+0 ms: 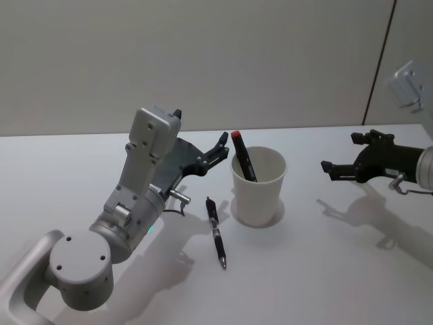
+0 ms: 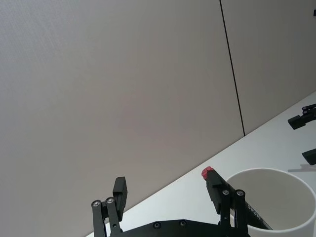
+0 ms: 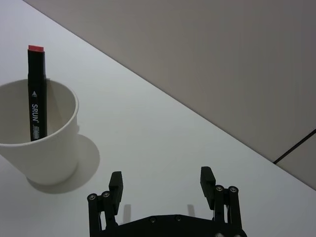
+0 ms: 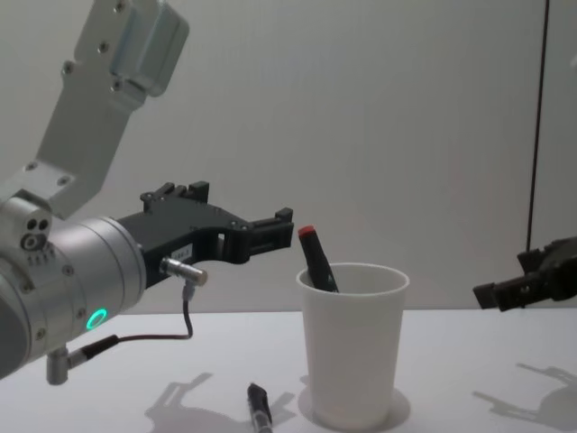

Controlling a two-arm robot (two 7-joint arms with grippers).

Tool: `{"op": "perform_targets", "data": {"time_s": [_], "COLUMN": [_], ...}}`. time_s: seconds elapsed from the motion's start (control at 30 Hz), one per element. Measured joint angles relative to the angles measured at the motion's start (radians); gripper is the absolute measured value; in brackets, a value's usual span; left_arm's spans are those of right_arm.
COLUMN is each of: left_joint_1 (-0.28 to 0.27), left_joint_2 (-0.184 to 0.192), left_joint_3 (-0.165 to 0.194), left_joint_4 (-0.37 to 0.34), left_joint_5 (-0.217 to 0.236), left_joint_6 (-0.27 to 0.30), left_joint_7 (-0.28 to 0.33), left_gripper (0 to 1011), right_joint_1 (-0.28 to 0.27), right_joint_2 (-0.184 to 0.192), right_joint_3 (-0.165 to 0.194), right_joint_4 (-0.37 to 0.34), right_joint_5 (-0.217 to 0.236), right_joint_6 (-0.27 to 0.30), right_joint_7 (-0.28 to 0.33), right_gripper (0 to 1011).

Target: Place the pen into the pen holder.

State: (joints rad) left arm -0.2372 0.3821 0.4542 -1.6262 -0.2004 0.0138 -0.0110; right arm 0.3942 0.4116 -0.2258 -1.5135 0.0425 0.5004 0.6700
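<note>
Left gripper (image 2: 166, 183) hangs above the table (image 1: 338, 271) on the robot's left of the pen holder (image 1: 260, 196), its jaws spread wide and holding nothing. One of its fingers (image 1: 220, 142) sits just beside the red cap of a marker (image 1: 243, 157); whether finger and cap touch cannot be told. That marker, black-bodied, stands inside the pen holder, leaning against the rim on the side toward the left gripper, with its capped end rising above the rim. The pen holder is a plain white paper cup, upright near the middle of the table, casting a soft shadow around its base. A black pen (image 1: 216, 233) lies flat on the table on the robot's left of the cup, near its base but apart from it, in the space between the cup and the left arm's wrist, one end pointing back toward the robot. A metal connector with a thin dark cable (image 1: 177, 196) hangs from the left wrist close to the far end of that pen. The right gripper (image 1: 342, 153) hovers well apart to the robot's right of the cup, above the table, jaws also apart and empty, its shadow falling on the white surface beneath. Behind everything runs a plain pale wall (image 1: 203, 61) with one dark vertical seam (image 1: 379, 61).
</note>
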Motion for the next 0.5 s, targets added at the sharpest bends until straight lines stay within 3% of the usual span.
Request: {"op": "perform_targets", "data": {"time_s": [0.5], "left_joint_1": [0.000], "left_joint_2": [0.000], "left_joint_3": [0.000], "left_joint_4": [0.000], "left_joint_5": [0.000], "left_joint_6": [0.000], "left_joint_7": [0.000], "left_gripper": [1001], "right_joint_1": [-0.001], "right_joint_2": [-0.002], "right_joint_3": [-0.001], "right_joint_4": [0.002], "right_joint_5": [0.004], "right_joint_6": [0.004], "right_joint_7": [-0.020], "right_gripper": [1000]}}
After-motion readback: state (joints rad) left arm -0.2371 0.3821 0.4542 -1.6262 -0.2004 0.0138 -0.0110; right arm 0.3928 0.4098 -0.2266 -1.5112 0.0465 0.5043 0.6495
